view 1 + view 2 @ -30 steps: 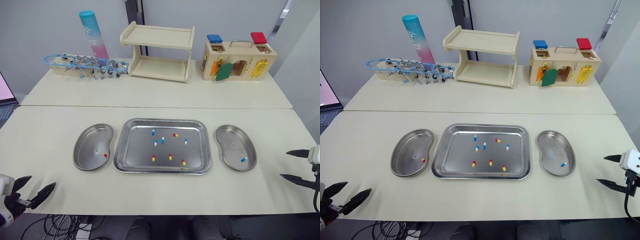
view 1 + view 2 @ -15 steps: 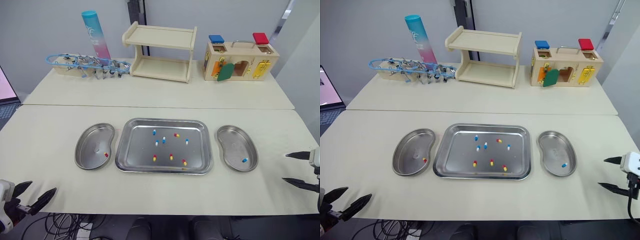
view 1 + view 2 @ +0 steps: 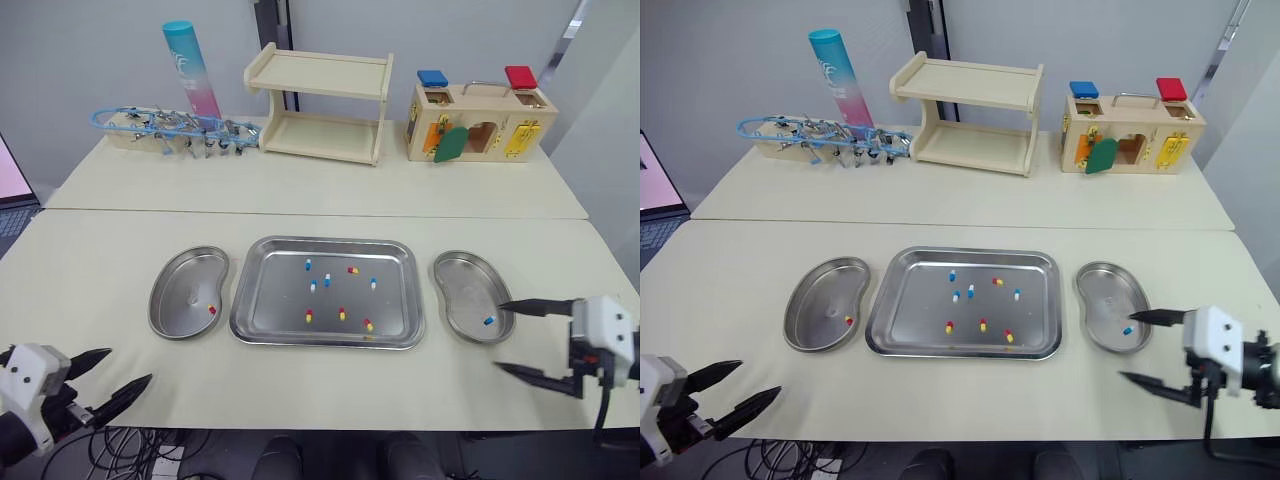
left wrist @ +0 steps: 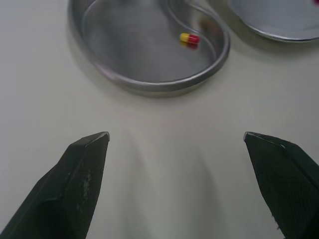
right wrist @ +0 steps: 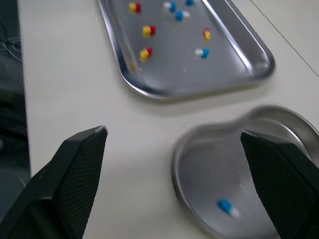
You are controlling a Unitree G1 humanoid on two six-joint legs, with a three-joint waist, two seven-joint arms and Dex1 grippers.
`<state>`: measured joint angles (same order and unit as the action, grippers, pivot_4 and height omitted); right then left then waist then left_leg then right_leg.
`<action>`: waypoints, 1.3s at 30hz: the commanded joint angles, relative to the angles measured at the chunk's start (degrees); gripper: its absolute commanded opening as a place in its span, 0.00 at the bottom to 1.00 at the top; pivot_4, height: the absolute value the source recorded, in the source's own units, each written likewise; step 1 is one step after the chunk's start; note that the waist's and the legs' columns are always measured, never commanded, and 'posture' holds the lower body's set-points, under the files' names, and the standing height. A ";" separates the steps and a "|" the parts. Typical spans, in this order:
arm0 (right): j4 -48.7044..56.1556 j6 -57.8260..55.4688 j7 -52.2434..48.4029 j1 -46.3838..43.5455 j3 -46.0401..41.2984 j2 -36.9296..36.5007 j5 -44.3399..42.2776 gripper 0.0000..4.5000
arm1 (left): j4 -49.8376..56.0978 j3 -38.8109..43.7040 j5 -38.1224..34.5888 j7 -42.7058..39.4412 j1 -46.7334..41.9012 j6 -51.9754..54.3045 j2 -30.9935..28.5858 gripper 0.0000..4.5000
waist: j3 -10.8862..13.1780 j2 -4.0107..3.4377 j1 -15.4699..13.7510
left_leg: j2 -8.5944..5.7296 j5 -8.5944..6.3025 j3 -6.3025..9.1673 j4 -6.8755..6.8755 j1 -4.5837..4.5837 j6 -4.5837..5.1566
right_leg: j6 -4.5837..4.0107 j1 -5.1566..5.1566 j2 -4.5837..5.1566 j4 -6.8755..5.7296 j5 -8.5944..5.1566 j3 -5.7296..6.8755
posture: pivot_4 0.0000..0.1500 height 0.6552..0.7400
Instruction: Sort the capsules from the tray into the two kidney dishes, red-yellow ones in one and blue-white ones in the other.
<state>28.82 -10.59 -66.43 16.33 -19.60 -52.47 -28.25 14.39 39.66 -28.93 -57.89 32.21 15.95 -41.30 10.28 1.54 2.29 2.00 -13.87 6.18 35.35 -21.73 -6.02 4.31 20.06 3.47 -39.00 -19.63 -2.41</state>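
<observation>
The tray (image 3: 320, 241) sits in the middle of the counter (image 3: 100, 260) with a kidney dish just beside each short end. This layout lets each arm serve the dish on its own side. The left kidney dish (image 3: 175, 300) holds one red-yellow capsule (image 3: 212, 310) near its tray-side rim. The right kidney dish (image 3: 460, 290) holds one blue-white capsule (image 3: 488, 320) toward its near right edge. These two appear to fix the colour for each dish: red-yellow goes left, blue-white goes right.

Eight loose capsules lie apart on the tray floor. The blue-white tray capsules (image 3: 326, 279) cluster in the far half. Most of the red-yellow tray capsules (image 3: 341, 314) form a row in the near half, with one more among the blue-white group. The sorting looks barely begun.

The left claw (image 3: 131, 364) hovers at the near left corner of the counter, spread wide and carrying nothing. It is nearer than the left kidney dish and well apart from the tray. The right claw (image 3: 499, 336) is also spread wide and empty, at the near right. Its far finger tip reaches over the right rim of the right kidney dish, just beside the blue-white capsule there. The nearest tray capsules lie to its left, past the dish and the tray's right rim.
</observation>
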 commanded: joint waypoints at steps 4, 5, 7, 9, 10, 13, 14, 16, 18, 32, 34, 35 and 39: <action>6.21 0.28 7.86 -1.38 11.70 6.83 5.18 1.00 | 9.20 -3.50 -2.88 -1.20 -3.04 2.71 -2.83 1.00 | -0.05 0.08 -0.46 | 0.00 0.00 0.01 0.02 -0.01 0.00 | 0.02 0.01 0.00 0.00 0.01 0.00 | 1.00 1.00; 6.53 0.62 8.78 -1.20 13.16 7.73 6.20 1.00 | 10.25 -4.54 -3.07 -0.97 -3.96 3.18 -3.02 1.00 | -0.06 0.09 -0.49 | -0.01 0.00 0.00 0.02 -0.01 0.00 | 0.02 0.00 0.00 0.01 0.02 -0.01 | 1.00 1.00; 7.49 0.45 10.56 -0.78 15.31 9.16 7.22 1.00 | 11.78 -6.06 -3.56 -0.82 -5.30 4.13 -3.30 1.00 | -0.06 0.10 -0.51 | -0.01 0.00 0.02 0.02 -0.01 0.00 | 0.02 0.01 0.00 0.03 0.01 0.01 | 1.00 1.00; 7.59 0.55 12.25 -0.61 17.65 10.68 8.72 1.00 | 13.51 -9.00 -3.55 -0.32 -7.82 5.07 -3.71 1.00 | -0.06 0.09 -0.51 | -0.01 0.00 0.04 0.00 -0.02 0.00 | 0.01 0.03 -0.01 0.02 0.01 0.01 | 1.00 1.00; 7.57 0.67 12.90 -0.63 18.67 11.19 9.50 1.00 | 14.09 -10.23 -3.75 -0.11 -9.08 5.74 -3.92 1.00 | -0.06 0.09 -0.54 | -0.01 0.00 0.04 0.00 -0.01 0.00 | 0.01 0.02 -0.01 0.01 0.01 0.02 | 1.00 1.00; 7.38 0.59 14.74 -1.52 21.26 12.84 10.94 1.00 | 14.49 -15.55 -3.22 -0.14 -14.83 7.95 -5.78 1.00 | -0.06 0.09 -0.57 | -0.01 0.00 0.06 0.02 0.00 0.00 | 0.01 0.00 -0.01 0.00 0.01 0.02 | 1.00 1.00; 7.55 0.28 15.32 -1.84 21.85 13.33 11.10 1.00 | 14.07 -17.00 -2.94 -0.57 -16.58 8.17 -6.44 1.00 | -0.06 0.09 -0.53 | -0.01 0.00 0.07 0.03 0.00 0.00 | 0.00 0.00 -0.02 -0.02 0.02 0.04 | 1.00 1.00; 7.93 -0.24 15.94 -2.18 22.62 13.75 11.20 1.00 | 12.92 -19.98 -2.66 -1.67 -20.48 8.46 -7.65 1.00 | -0.05 0.08 -0.53 | -0.01 0.00 0.06 0.02 0.00 0.00 | 0.00 0.00 -0.02 -0.02 0.02 0.02 | 1.00 1.00; 8.11 -0.51 16.59 -2.45 23.46 14.00 11.48 1.00 | 10.28 -25.41 -2.34 -4.20 -28.09 8.07 -8.24 1.00 | -0.04 0.05 -0.51 | -0.01 0.00 0.07 0.01 -0.01 0.00 | 0.00 0.03 -0.03 -0.01 0.02 0.02 | 1.00 1.00; 8.99 -3.25 20.56 -3.74 26.84 15.97 11.51 1.00 | -13.86 -48.62 10.99 -17.23 -55.23 -3.37 -3.91 0.52 | -0.03 0.03 -0.46 | -0.01 0.01 0.13 0.08 -0.08 0.01 | -0.01 0.10 -0.10 -0.06 0.03 0.03 | 1.00 1.00; 8.95 -3.36 20.89 -3.74 27.18 16.10 11.59 1.00 | -17.43 -50.77 13.33 -18.55 -57.63 -5.65 -3.21 0.52 | -0.03 0.03 -0.46 | -0.01 0.00 0.13 0.11 -0.10 0.01 | 0.00 0.10 -0.10 -0.06 0.03 0.04 | 1.00 1.00; 8.97 -3.40 21.02 -3.73 27.31 16.11 11.62 1.00 | -18.60 -51.27 14.01 -19.00 -58.33 -6.51 -2.95 0.52 | -0.03 0.03 -0.45 | -0.01 0.00 0.12 0.12 -0.11 0.01 | 0.00 0.10 -0.10 -0.06 0.03 0.04 | 1.00 1.00; 8.80 -3.05 21.49 -3.05 27.74 16.40 11.63 1.00 | -24.99 -53.70 17.48 -19.54 -62.15 -9.34 -0.44 0.52 | -0.03 0.03 -0.42 | -0.01 0.00 0.14 0.16 -0.12 0.01 | 0.00 0.11 -0.11 -0.07 0.03 0.05 | 1.00 1.00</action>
<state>35.54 -14.33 -45.16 12.92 8.14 -36.26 -16.48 -9.41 -13.56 -12.63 -77.02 -28.65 8.14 -42.21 10.25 1.57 1.87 1.98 -13.87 6.32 35.51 -21.85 -6.02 4.30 20.17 3.37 -39.07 -19.60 -2.36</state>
